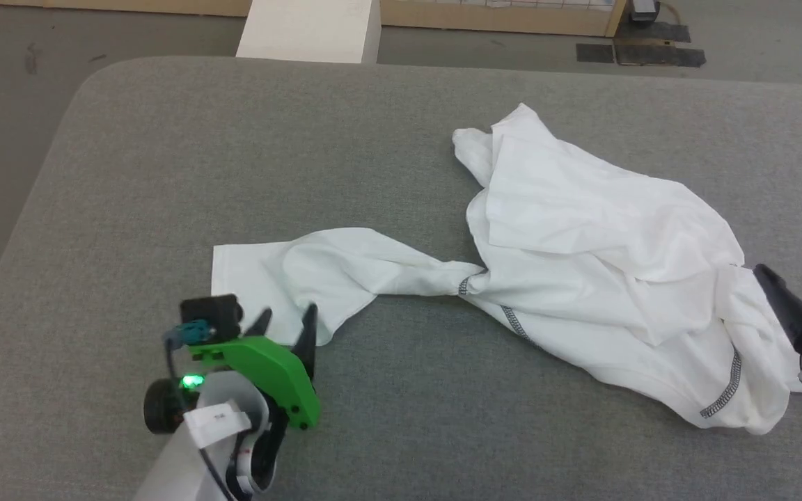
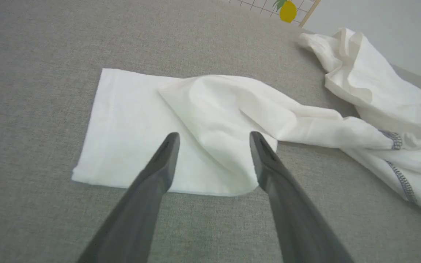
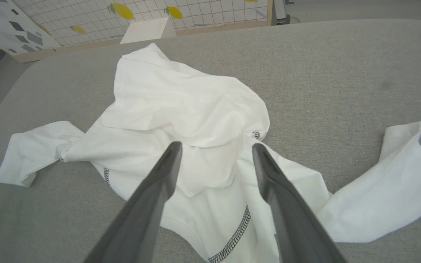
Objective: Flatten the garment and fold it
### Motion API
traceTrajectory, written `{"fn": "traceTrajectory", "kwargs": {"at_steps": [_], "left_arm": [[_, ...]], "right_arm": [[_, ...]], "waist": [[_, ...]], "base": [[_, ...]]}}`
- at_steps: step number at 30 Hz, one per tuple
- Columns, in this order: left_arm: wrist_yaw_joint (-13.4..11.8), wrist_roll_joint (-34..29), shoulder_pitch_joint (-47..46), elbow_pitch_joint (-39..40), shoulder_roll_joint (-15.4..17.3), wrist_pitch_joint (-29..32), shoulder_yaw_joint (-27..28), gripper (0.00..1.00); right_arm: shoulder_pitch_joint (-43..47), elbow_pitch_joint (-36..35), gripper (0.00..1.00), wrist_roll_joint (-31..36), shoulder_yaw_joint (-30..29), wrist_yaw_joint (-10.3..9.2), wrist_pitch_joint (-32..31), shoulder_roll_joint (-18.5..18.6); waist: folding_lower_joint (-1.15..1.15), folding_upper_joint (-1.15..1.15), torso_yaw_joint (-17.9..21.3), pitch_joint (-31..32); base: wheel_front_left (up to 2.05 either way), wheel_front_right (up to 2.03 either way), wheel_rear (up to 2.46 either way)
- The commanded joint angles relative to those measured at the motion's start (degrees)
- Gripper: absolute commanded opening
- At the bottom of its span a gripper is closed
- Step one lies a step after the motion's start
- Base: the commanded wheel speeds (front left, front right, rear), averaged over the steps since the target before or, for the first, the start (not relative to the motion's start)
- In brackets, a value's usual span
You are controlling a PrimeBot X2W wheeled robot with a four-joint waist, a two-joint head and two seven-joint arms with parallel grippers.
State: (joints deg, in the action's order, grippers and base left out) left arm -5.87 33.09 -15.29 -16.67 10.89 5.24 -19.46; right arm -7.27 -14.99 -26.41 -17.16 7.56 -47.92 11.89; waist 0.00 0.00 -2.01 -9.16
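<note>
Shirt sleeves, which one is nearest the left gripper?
The sleeve with the flat squared end, twisted where it meets the body, right before the left gripper; the other sleeve lies beyond the bunched body.

Nothing legible anywhere: no brand, number or sign. Just faint dark marks on the small white tag (image 1: 216,417) behind the left gripper (image 1: 288,311), too small to read.

garment (image 1: 582,229): thin soft matt cloth, creased; table (image 1: 234,160): matt woven fabric cover, rough txtr.
</note>
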Motion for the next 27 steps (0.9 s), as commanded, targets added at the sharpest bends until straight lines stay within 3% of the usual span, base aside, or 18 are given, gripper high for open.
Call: {"fn": "traceTrajectory", "kwargs": {"at_steps": [1, 6, 9, 13, 14, 15, 22, 27], "left_arm": [[-0.5, -0.3, 0.7, -0.7, 0.4, 2.1, -0.8, 1.00], [0.6, -1.0, -1.1, -1.7, 1.0, 7.0, -3.6, 1.00], [2.2, -1.9, -3.2, -3.3, 1.0, 7.7, -5.3, 1.00], [1.7, -3.1, -5.6, -6.6, 1.0, 6.2, -5.4, 1.00], [1.7, -3.1, -6.0, -7.4, 0.9, 5.7, -5.2, 0.22], [1.7, -2.9, -6.2, -7.7, 0.7, 4.9, -4.9, 0.00], [3.1, -0.2, -8.3, -5.5, 0.7, 2.0, -2.2, 0.00], [2.5, 0.8, -14.1, -2.1, 2.2, 3.3, 0.4, 0.00]], "right_arm": [[-0.1, 0.4, 1.00, 1.0, -0.5, -0.08, 1.5, -0.7], [0.6, 1.5, 1.00, 2.6, -1.3, -0.08, 4.1, -2.1], [0.4, 2.1, 1.00, 3.4, -1.7, -0.08, 4.7, -3.0], [-0.4, 2.7, 1.00, 3.8, -1.5, -0.08, 5.3, -3.5], [-0.6, 2.9, 1.00, 3.7, -1.4, -0.08, 5.5, -3.7], [-0.7, 3.0, 1.00, 3.7, -1.3, -0.08, 5.6, -3.8], [-0.9, 3.9, 1.00, 4.2, -1.8, -0.08, 6.8, -4.2], [-1.6, 3.9, 1.00, 4.4, -1.2, -0.08, 7.0, -4.5]], "waist": [[0.00, 0.00, 0.4, 0.1], [0.00, 0.00, 1.0, -0.8], [0.00, 0.00, 1.5, -1.5], [0.00, 0.00, 2.2, -2.2], [0.00, 0.00, 2.3, -2.3], [0.00, 0.00, 2.4, -2.3], [0.00, 0.00, 2.8, -2.8], [0.00, 0.00, 3.4, -4.5]], "base": [[0.00, 0.00, 0.00], [0.00, 0.00, 0.00], [0.00, 0.00, 0.00], [0.00, 0.00, 0.00], [0.00, 0.00, 0.00], [0.00, 0.00, 0.00], [0.00, 0.00, 0.00], [0.00, 0.00, 0.00]]}}
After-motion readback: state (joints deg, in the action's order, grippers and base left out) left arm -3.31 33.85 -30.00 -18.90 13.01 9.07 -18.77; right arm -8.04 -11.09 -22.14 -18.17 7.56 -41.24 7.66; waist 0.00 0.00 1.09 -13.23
